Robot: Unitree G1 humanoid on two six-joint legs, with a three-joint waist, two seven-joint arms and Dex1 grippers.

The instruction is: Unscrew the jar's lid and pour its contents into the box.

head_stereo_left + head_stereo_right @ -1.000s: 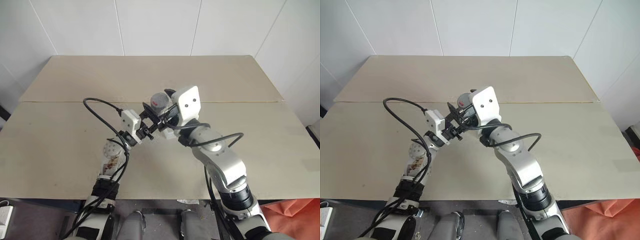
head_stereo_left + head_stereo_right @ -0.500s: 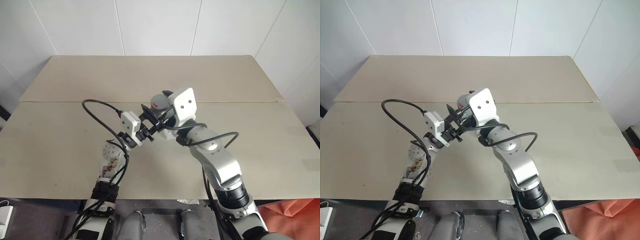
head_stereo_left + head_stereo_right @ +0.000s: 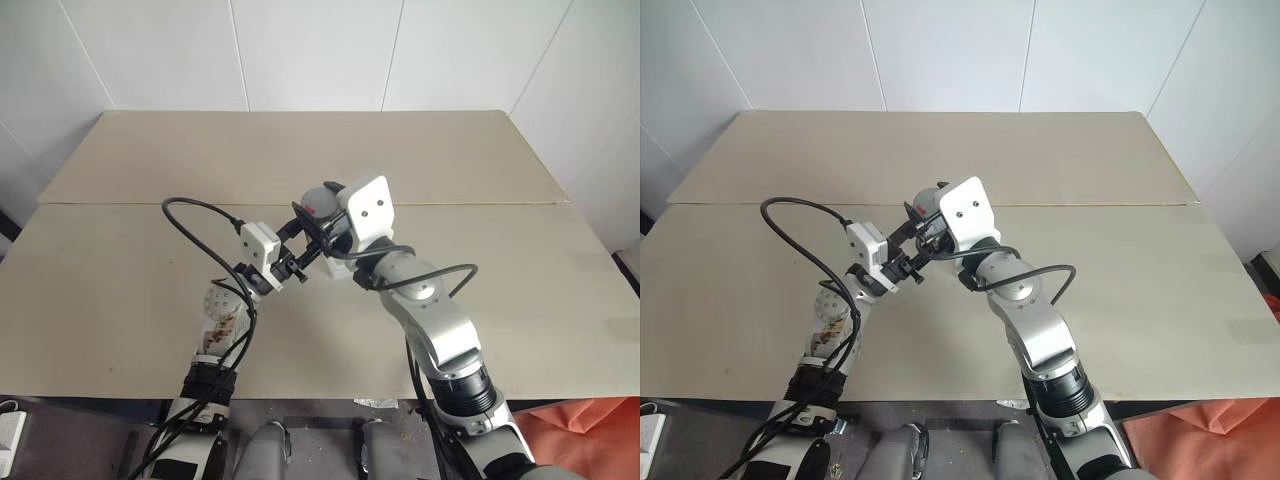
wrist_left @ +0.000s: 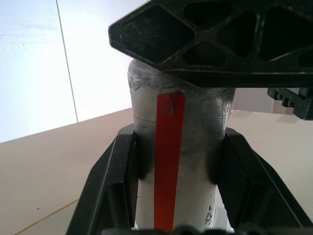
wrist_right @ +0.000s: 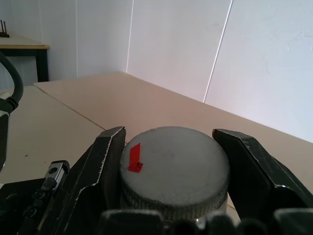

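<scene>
The jar [image 4: 178, 161] is held aloft above the beige worktop [image 3: 140, 270], roughly over its middle, with the left gripper [image 4: 176, 191] jaws clamped on either side of its body, one black finger [image 4: 110, 188] pressed against each flank beside the red label stripe. The lid [image 5: 173, 166] sits on the jar, grey with a small red mark on top. The right gripper [image 5: 171, 171] jaws are closed against the lid's ribbed rim from both sides.
</scene>
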